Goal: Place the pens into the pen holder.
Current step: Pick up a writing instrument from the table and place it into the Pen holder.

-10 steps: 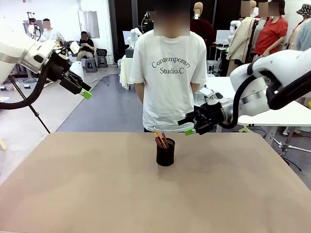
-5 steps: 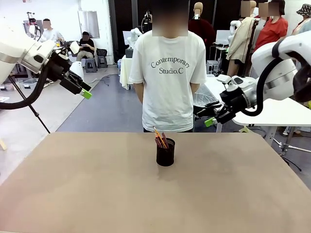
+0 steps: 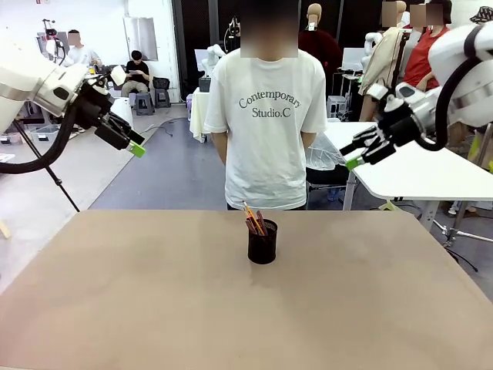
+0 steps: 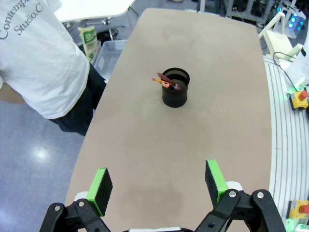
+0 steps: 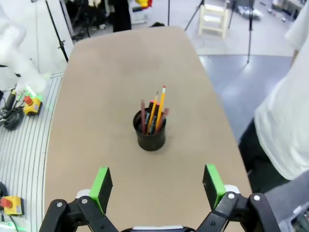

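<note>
Pen holder (image 3: 262,242) upright on the tabletop (image 3: 154,308), near the middle and toward the far edge, just in front of a person in a white T-shirt (image 3: 266,116) standing at the far side. Pens (image 3: 253,219) all inside the holder, leaning, tips sticking out above the rim: yellow-orange pencil (image 5: 160,108), dark red pen (image 5: 143,116), black pen with pink-red end (image 5: 164,116).

Left tool (image 3: 134,143) raised high over the left side, well apart from the holder, fingers spread wide and empty; in its wrist view, green pads (image 4: 102,184) far apart with bare tabletop between and the holder (image 4: 175,87) beyond them.

Right tool (image 3: 356,156) lifted high at the far right, above the tabletop's right part, well apart from the holder. Fingers spread and gripping nothing; in its wrist view, pads (image 5: 102,182) wide apart, holder (image 5: 150,131) seen between and past them.
</note>
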You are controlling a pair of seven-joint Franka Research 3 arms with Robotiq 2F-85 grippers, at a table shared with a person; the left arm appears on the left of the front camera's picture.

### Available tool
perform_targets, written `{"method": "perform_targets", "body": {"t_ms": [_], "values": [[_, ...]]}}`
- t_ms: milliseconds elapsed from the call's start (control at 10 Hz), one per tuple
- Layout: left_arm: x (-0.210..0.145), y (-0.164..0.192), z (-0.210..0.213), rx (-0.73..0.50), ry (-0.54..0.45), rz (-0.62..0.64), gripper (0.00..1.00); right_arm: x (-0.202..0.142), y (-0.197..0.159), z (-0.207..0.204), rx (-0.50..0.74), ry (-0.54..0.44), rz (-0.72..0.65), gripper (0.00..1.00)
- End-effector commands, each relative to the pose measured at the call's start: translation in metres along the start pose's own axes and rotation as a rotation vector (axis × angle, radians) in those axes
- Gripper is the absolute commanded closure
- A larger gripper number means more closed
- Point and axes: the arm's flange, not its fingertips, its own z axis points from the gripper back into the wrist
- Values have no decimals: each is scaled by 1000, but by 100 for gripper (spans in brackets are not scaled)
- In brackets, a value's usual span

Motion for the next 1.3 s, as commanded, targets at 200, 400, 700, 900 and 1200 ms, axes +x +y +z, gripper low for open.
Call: {"method": "perform_targets", "body": {"t_ms": [200,400,700,900,1200], "values": [[-1,1,1,3,2,-11,0,34,-8,44,-7,90,-68,0],[-1,1,1,3,2,-11,0,39,-10,55,-17,93,-90,0],[-1,1,1,3,2,-11,0,36,-16,60,-89,65,-56,0],[-1,1,1,3,2,-11,0,35,-9,59,-45,70,-63,0],[-1,1,1,3,2,-11,0,35,-9,59,-45,70,-63,0]]}}
